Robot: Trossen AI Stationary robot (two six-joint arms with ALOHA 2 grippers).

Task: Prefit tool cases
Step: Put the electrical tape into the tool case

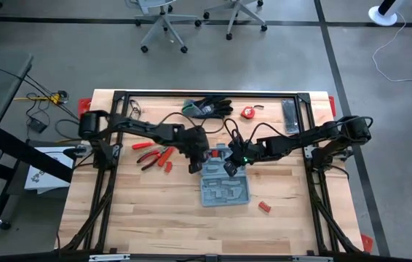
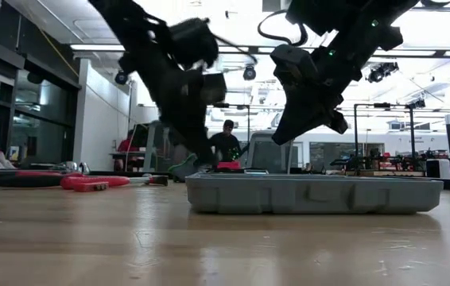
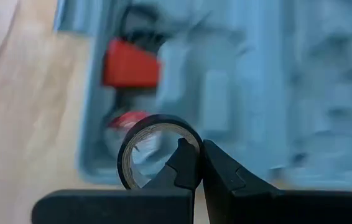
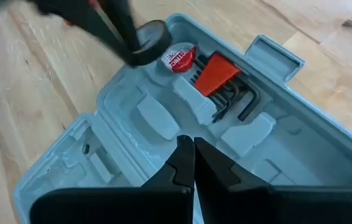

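The open tool case (image 1: 224, 188) lies on the wooden table (image 1: 155, 218). Over it, the left pincer (image 3: 191, 163) grips a tape roll (image 3: 154, 149); the right pincer (image 4: 193, 163) is closed, empty. Beyond: office chairs (image 1: 164, 18).

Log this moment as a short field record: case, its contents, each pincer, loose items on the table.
case: grey-blue tool case, open on the wooden table
contents: red-holder hex keys; round red-and-white item
left pincer: shut on black tape roll, above the case
right pincer: shut, empty, above the case
loose items: red-handled pliers; gloves; dark bar
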